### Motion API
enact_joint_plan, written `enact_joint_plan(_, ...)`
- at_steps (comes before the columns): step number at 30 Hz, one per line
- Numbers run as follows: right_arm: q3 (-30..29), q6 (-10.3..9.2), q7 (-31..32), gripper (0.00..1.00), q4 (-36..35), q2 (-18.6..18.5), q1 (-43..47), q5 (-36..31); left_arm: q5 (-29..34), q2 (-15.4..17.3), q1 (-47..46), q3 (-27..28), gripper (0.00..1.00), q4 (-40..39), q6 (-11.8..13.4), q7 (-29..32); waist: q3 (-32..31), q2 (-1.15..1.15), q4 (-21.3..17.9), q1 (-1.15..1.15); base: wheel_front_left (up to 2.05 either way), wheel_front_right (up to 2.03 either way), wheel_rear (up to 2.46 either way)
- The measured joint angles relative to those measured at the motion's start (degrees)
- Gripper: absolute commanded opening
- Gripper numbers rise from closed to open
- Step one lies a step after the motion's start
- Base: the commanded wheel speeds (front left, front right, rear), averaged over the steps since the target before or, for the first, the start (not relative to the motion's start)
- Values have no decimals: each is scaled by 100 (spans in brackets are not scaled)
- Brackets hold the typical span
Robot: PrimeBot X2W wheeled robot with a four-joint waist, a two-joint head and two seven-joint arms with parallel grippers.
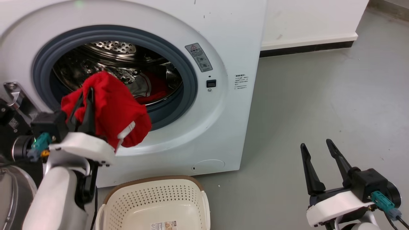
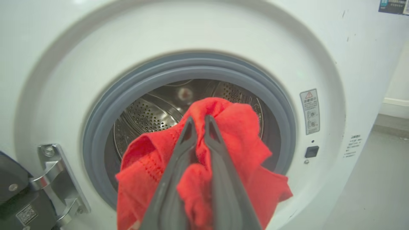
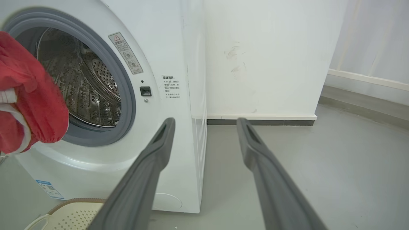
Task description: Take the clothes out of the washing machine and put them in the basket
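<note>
Left hand [image 2: 200, 119] pinches red clothes [image 1: 118, 108] before the washing machine [image 1: 223, 48]; right hand [image 1: 315, 143] gapes over grey floor [image 1: 319, 95].

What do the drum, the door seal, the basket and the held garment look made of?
The drum: shiny perforated metal, likely steel. The door seal: matt grey, probably rubber. The basket: cream plastic, apparently, perforated, with brown woven-look rim. The red garment, in the left gripper: soft fabric, bunched and drooping.

Left pincer [image 1: 85, 93] tight, right pincer [image 1: 315, 143] wide.
</note>
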Motion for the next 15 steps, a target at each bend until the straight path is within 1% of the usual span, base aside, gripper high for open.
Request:
enact_joint_plan(5,-71,0,33,100,-78,0,70,-1,-85,-25,897,-18,0,-1061,248,400,23,0,133,0,0,0,0)
enact_joint_plan(8,-75,1,52,100,-118,0,68,-18,-146,-113,1350,-70,0,-1448,352,587,94,0,187,1,0,0,0)
enact_joint_plan(11,-77,0,62,100,-155,0,59,-33,-197,-192,1708,-162,0,-1568,438,727,194,0,222,1,0,0,0)
enact_joint_plan(15,-37,0,81,100,-204,0,-66,-43,-319,-355,1996,-254,0,-1348,471,773,381,0,226,1,0,0,0)
